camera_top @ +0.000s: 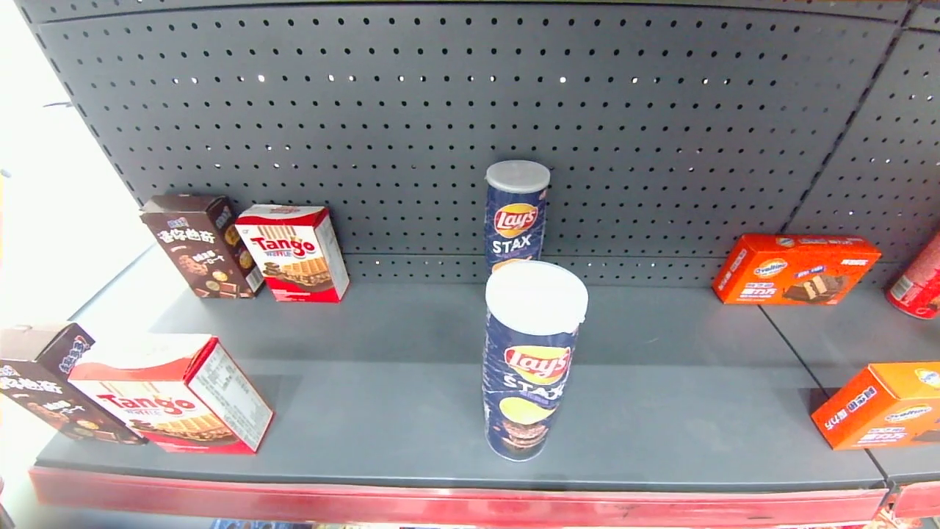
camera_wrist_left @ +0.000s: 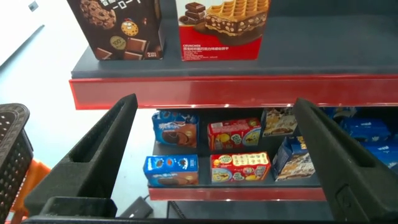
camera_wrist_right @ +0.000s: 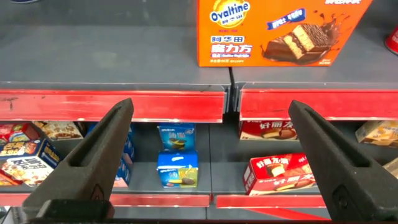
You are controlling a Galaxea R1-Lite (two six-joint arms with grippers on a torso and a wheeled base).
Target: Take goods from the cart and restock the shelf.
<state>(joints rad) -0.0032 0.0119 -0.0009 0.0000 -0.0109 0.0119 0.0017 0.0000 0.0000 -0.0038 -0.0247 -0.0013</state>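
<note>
In front of the red lip (camera_top: 455, 507) edging the dark grey metal shelf (camera_top: 661, 397), left gripper (camera_wrist_left: 214, 101) and right gripper (camera_wrist_right: 211, 104) hang spread, empty. The black mesh cart basket (camera_wrist_left: 12, 155) sits lower, past that lip's left end. Approach it with jaws wide.

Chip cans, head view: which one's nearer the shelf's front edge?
The can with the white lid, standing mid-shelf; the grey-lidded can stands behind it by the pegboard.

The shelf deck (camera_top: 661, 397) and perforated back panel (camera_top: 661, 132) are looking like matt painted metal; the front crisp tube (camera_top: 527, 397) is gleaming glossy under a smooth plastic lid (camera_top: 536, 296)
</note>
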